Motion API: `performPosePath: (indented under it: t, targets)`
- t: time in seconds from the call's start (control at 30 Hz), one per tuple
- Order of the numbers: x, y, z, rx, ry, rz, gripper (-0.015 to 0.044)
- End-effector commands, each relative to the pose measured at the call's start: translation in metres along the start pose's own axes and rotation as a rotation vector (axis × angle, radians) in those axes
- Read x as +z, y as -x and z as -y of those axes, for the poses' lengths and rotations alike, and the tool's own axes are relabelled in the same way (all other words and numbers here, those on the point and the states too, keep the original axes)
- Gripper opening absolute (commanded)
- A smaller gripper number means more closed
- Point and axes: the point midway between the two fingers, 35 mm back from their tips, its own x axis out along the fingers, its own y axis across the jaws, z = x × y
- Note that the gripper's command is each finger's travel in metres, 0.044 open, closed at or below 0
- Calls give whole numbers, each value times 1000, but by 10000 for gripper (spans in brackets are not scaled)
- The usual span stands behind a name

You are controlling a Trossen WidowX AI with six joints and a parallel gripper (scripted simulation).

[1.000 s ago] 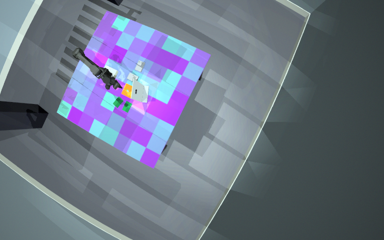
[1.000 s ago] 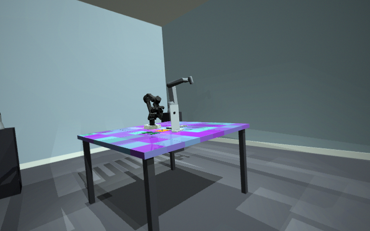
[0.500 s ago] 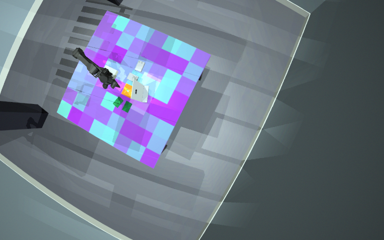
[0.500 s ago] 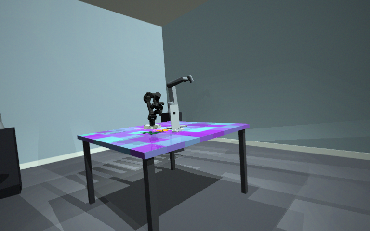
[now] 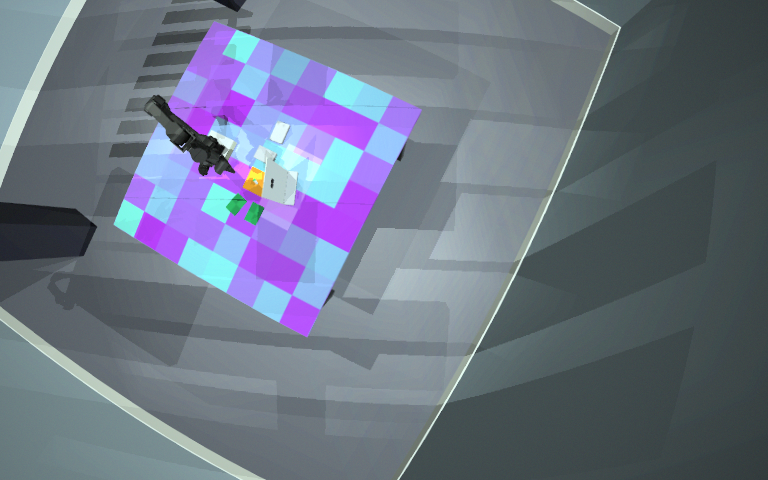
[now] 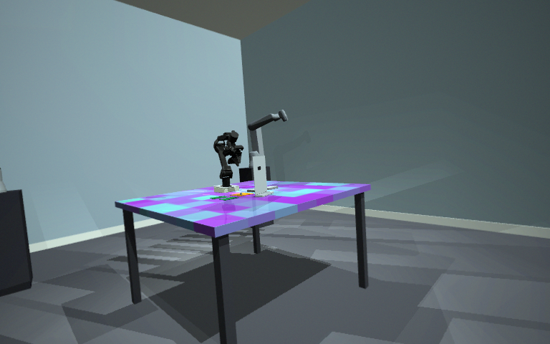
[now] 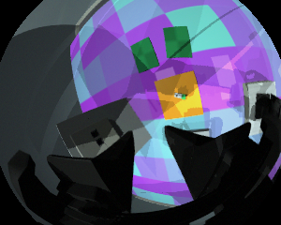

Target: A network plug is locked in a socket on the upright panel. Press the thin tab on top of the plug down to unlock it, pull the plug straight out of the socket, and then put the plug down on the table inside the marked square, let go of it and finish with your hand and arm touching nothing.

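My black arm (image 5: 181, 133) (image 6: 223, 153) reaches up and bends over; my gripper (image 5: 230, 170) (image 6: 238, 163) (image 7: 148, 133) points downward, fingers parted and empty.

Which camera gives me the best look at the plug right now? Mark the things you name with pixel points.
The wrist view: the small plug (image 5: 255, 181) (image 6: 240, 193) (image 7: 180, 96) lies unobstructed on the orange square (image 5: 250, 189) (image 6: 234, 194) (image 7: 170, 110), white and green parts distinguishable. From the top it's a pale speck; the exterior's low angle leaves just a tiny blur.
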Motion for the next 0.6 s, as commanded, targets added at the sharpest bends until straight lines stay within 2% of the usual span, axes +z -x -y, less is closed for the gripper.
performPosePath:
  t: [0.0,0.17,0.5,0.57]
  targets:
    - [0,11,-6,2,3,-3,156]
    - [-1,20,-11,2,0,-4,156]
    - [-1,20,-11,2,0,-4,419]
    - [-1,20,-11,2,0,-4,440]
